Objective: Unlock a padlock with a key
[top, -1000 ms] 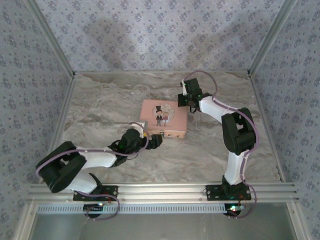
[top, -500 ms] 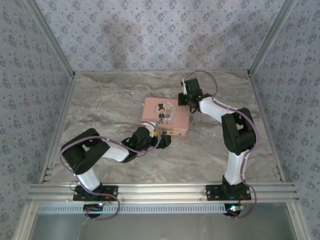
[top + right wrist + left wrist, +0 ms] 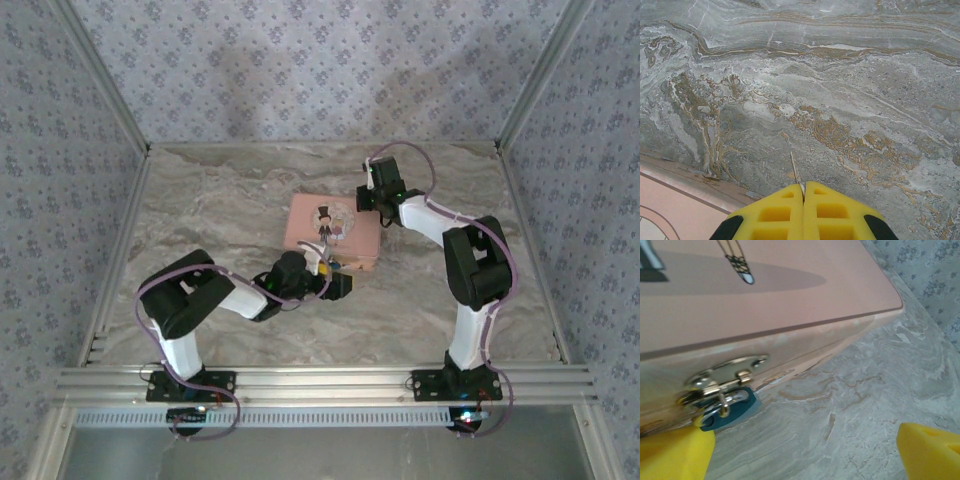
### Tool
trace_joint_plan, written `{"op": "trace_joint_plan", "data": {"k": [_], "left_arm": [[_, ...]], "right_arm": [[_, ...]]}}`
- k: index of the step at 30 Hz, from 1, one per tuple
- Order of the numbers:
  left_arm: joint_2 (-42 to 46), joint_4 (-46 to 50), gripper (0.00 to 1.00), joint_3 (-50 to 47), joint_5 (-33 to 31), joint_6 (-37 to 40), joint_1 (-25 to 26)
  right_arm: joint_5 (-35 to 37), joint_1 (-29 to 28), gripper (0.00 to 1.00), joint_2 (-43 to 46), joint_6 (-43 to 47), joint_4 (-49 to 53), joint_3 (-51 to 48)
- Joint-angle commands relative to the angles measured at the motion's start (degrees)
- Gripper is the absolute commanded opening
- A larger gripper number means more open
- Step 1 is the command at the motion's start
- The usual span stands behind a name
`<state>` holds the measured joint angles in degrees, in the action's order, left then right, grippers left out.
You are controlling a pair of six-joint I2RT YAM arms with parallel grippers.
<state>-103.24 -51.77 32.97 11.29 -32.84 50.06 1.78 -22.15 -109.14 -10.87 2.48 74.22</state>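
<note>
A tiny blue-teal padlock (image 3: pixel 735 409) hangs by its shackle from the metal hasp (image 3: pixel 722 381) on the front wall of the pink picture tin (image 3: pixel 332 230). My left gripper (image 3: pixel 805 450) stands open in front of that wall, its yellow fingers (image 3: pixel 675 455) wide apart, and the left one sits right beside the padlock. My right gripper (image 3: pixel 803 187) is shut on the key (image 3: pixel 795 169), a thin metal sliver that pokes out from between its yellow fingertips above the marble, by the tin's far right corner (image 3: pixel 372 205).
The marble table (image 3: pixel 200 210) is fenced by patterned walls and aluminium posts. The pink tin stands mid-table between the two arms. Open marble lies left of and behind the tin.
My left arm has swung in and rightward along the tin's front wall, bringing its gripper up to the hasp. The tin shifted slightly to the right. The right arm stayed put.
</note>
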Motion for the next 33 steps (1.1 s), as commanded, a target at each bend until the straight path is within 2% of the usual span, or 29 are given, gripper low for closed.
{"op": "trace_joint_plan", "data": {"k": [1, 5, 9, 12, 15, 18, 27, 31, 33], "left_arm": [[0.0, -7.7, 0.92, 2.2, 3.7, 3.5, 0.3], [0.5, -9.3, 0.92, 1.1, 3.4, 4.8, 0.3], [1.5, -7.7, 0.95, 0.1, -1.2, 4.6, 0.2], [1.1, -7.7, 0.95, 0.0, -2.3, 4.3, 0.2], [-0.5, -11.4, 0.97, -0.8, -5.7, 3.6, 0.3], [-2.1, -12.2, 0.97, 0.4, -6.3, 3.4, 0.2], [-1.5, -16.8, 0.91, 0.4, 4.2, 4.0, -0.2], [-0.9, -17.1, 0.81, -0.1, 6.1, 2.0, -1.9], [-1.1, -19.1, 0.8, -0.7, 6.9, 0.5, -2.7]], "right_arm": [[-2.6, -1.7, 0.0, -0.1, 0.3, 5.2, -2.1], [-2.4, -1.8, 0.0, 0.3, 0.3, 5.0, -2.6], [-2.2, -1.8, 0.0, 0.5, 0.7, 5.2, -2.6], [-2.3, -1.8, 0.0, 0.4, 0.4, 5.2, -2.7], [-2.6, -2.1, 0.0, 0.3, 0.1, 4.9, -2.7], [-2.5, -2.4, 0.0, 0.2, 0.0, 5.0, -2.5], [-2.1, -2.6, 0.0, 0.3, 0.6, 5.7, -2.3], [-2.0, -2.7, 0.0, 0.2, 0.5, 5.6, -2.2], [-1.8, -2.9, 0.0, 0.2, 0.5, 5.8, -2.2]]}}
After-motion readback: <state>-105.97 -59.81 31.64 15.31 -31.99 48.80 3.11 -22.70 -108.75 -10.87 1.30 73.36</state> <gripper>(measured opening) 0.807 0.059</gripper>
